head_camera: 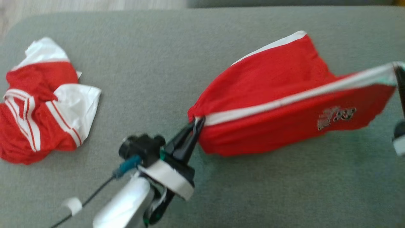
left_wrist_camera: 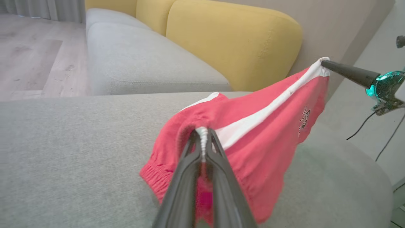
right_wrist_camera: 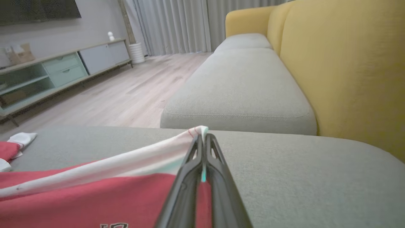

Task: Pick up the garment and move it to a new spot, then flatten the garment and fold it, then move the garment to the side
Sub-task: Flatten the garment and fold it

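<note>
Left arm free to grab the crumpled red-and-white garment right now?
Probably not yet: the left gripper is shut on the red shorts, stretched to the right gripper. The grey cushion toward the crumpled garment looks bare, so it must just release first.

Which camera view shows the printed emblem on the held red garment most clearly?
The head view: the emblem on the red garment faces the camera whole, though blurred. The left wrist view shows it small and sideways; the right wrist view cuts it at the bottom edge.
</note>
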Tool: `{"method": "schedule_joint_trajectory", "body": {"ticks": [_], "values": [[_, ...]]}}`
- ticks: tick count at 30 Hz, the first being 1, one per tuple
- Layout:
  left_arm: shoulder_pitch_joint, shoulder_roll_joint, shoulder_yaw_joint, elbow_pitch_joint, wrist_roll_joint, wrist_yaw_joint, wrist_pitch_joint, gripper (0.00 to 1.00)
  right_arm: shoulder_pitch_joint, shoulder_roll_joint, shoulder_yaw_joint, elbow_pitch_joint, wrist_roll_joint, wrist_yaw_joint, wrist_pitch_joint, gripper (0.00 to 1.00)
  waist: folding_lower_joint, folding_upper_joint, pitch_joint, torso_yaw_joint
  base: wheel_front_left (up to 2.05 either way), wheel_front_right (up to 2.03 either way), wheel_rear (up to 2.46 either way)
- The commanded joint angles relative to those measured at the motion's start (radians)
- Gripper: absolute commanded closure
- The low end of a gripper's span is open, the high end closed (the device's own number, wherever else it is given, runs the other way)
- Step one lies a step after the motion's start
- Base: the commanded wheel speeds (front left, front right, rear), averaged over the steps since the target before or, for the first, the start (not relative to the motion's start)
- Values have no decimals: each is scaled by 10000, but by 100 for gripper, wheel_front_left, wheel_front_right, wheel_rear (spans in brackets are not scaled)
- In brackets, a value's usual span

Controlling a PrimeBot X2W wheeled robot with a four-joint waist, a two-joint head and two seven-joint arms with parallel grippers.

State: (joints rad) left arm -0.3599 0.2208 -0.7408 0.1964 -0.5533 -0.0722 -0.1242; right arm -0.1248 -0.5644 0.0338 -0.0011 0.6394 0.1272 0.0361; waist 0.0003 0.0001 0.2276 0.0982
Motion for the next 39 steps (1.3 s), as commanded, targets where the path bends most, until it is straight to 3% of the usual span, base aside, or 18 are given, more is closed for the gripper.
{"method": "schedule_joint_trajectory", "body": {"ticks": [1, 13, 21, 23, 27, 28, 29, 30, 31, 35, 39], "values": [[-495, 22, 446, -70, -48, -70, 50, 100, -579, -503, 312, -10, -102, 35, 125, 100, -3, -1, 388, 282, 0, 0, 0], [-2366, -603, 489, 1452, -285, -206, 644, 100, -4360, -1138, 2766, 2837, -89, 35, 749, 100, -3, -1, 1547, 976, 0, 0, 0], [-3194, -906, 497, 2369, -190, -110, 620, 100, -6248, -1074, 4122, 4694, 225, 35, 235, 100, -3, -1, 2134, 1297, 0, 0, 0], [-3312, -966, 479, 2534, -232, -154, 574, 78, -6606, -1023, 4474, 5041, 335, 35, 74, 100, -3, -1, 2215, 1322, 0, 0, 0], [-3489, -1089, 462, 2810, -289, -229, 256, 59, -7172, -892, 5150, 5587, 577, 35, -275, 100, -3, -1, 2349, 1313, 0, 0, 0], [-3517, -1119, 446, 2887, -304, -248, 182, 49, -7282, -867, 5301, 5713, 653, 35, -362, 92, -3, -1, 2375, 1297, 0, 0, 0], [-3540, -1146, 431, 2972, -312, -261, 107, 16, -7379, -834, 5431, 5821, 756, 35, -470, 70, -3, -1, 2393, 1277, 0, 0, 0], [-3554, -1173, 411, 3053, -322, -275, 32, 0, -7447, -784, 5548, 5918, 891, 35, -574, 51, -3, -1, 2398, 1248, 0, 0, 0], [-3563, -1219, 389, 3216, -341, -292, -136, 0, -7540, -733, 5783, 6049, 1137, 35, -801, 0, -3, -1, 2378, 1175, 0, 0, 0], [-3499, -1282, 477, 3435, -271, -115, -721, 0, -7568, -680, 6082, 6161, 1690, 35, -1410, 0, -3, -1, 2207, 988, 0, 0, 0], [-3228, -1297, 734, 3273, 49, 459, -1225, 0, -7339, -730, 6410, 6116, 2117, 35, -1976, 0, -3, -1, 1891, 849, 0, 0, 0]]}}
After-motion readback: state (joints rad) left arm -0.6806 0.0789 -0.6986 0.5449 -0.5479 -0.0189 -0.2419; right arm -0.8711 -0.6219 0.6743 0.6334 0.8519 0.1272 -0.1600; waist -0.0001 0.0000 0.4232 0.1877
